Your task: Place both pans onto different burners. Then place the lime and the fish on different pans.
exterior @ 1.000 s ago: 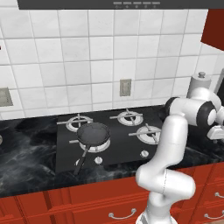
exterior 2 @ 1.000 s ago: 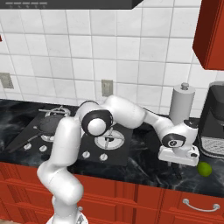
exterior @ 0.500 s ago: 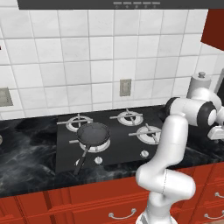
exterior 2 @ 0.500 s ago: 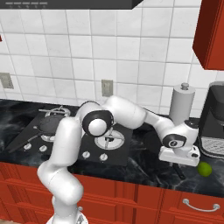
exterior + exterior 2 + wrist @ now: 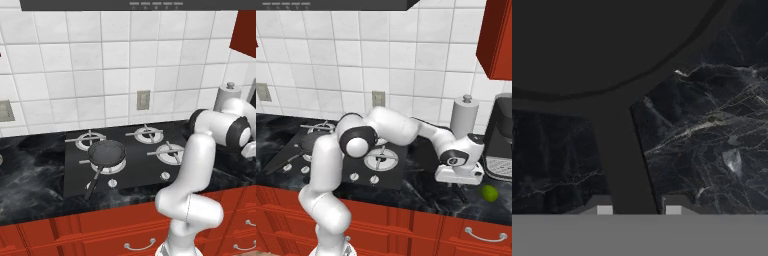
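Tool [image 5: 638, 210] now lower, fingers clamped on black pan's handle [image 5: 622, 160], lime [image 5: 489, 193] just beside.

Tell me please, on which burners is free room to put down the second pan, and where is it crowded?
Three burners stand bare: back left, back right and front right. The front left one is taken by the pan with the long handle. It is crowded on the right counter, between the grey canister, the coffee machine and the lime.
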Robot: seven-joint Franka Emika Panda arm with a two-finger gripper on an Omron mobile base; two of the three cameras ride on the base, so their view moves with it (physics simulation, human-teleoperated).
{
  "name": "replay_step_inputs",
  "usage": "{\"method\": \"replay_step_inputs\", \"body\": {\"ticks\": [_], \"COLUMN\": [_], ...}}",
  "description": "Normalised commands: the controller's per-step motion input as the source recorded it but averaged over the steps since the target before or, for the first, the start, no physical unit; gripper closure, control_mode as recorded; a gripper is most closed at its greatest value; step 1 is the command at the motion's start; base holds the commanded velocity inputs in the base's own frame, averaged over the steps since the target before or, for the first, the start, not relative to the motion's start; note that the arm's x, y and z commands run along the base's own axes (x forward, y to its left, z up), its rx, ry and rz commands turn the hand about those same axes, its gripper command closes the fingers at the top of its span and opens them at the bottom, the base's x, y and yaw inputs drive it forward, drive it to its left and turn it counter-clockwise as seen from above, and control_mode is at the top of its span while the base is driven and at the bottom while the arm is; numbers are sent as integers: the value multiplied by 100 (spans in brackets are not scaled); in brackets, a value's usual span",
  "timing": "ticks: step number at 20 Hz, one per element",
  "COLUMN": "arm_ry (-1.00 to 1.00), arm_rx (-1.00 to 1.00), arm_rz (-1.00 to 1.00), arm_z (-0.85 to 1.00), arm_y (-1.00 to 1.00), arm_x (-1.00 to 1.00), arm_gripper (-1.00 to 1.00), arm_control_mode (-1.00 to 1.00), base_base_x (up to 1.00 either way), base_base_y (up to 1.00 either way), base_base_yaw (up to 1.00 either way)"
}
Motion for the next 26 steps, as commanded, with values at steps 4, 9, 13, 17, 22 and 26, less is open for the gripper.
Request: {"method": "replay_step_inputs", "body": {"ticks": [4, 9, 13, 17, 22, 26], "arm_ry": [-1, 1, 1, 0, 0, 0], "arm_rx": [-2, -4, -3, -6, -5, 0], "arm_rz": [20, 19, 11, 2, 0, 0], "arm_z": [12, 24, 26, 4, 0, 2], "arm_y": [57, 79, 72, 78, 76, 49], "arm_x": [-14, -1, 0, 0, 1, 12], "arm_gripper": [100, 100, 100, 100, 100, 100], "arm_control_mode": [-100, -100, -100, -100, -100, -100], "base_base_x": [0, 0, 0, 0, 0, 0], "base_base_y": [0, 0, 0, 0, 0, 0], "base_base_yaw": [0, 0, 0, 0, 0, 0]}}
